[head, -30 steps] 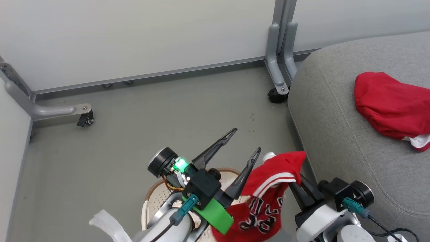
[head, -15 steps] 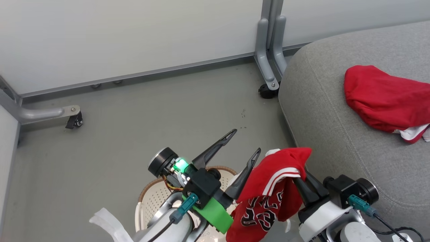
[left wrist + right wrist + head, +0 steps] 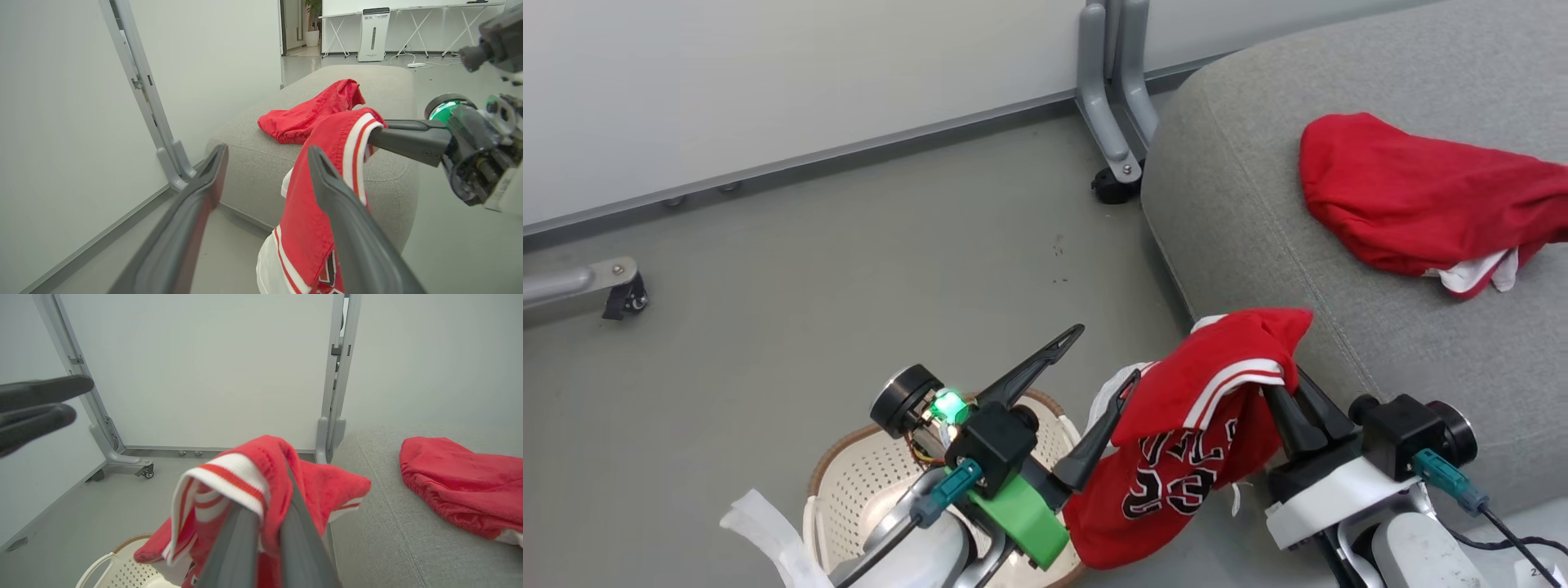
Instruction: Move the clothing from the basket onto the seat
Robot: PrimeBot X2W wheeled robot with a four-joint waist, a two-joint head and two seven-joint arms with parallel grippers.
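Observation:
The striped red jersey (image 3: 1192, 425) with black-white lettering hangs from my right gripper (image 3: 1281, 384), which is shut on its banded edge beside the front corner of the grey seat (image 3: 1258, 204). In the right wrist view the jersey (image 3: 245, 477) drapes over my shut fingers (image 3: 245, 531). A plain red garment (image 3: 1413, 196) with a white hem lies on the seat. My left gripper (image 3: 1104, 355) stands open and holds nothing, just left of the jersey and above the cream basket (image 3: 866, 482). The left wrist view shows the jersey (image 3: 322, 196) by my right-hand finger (image 3: 339, 204).
Grey floor lies between the basket and a white partition whose grey caster feet (image 3: 1115, 175) stand close to the seat's corner. Another caster foot (image 3: 617, 294) is at the far left. A white strap (image 3: 760, 523) hangs off my left arm.
The head camera has swung right. My right gripper has carried the jersey up and towards the seat's edge, away from the basket. The left gripper stays open.

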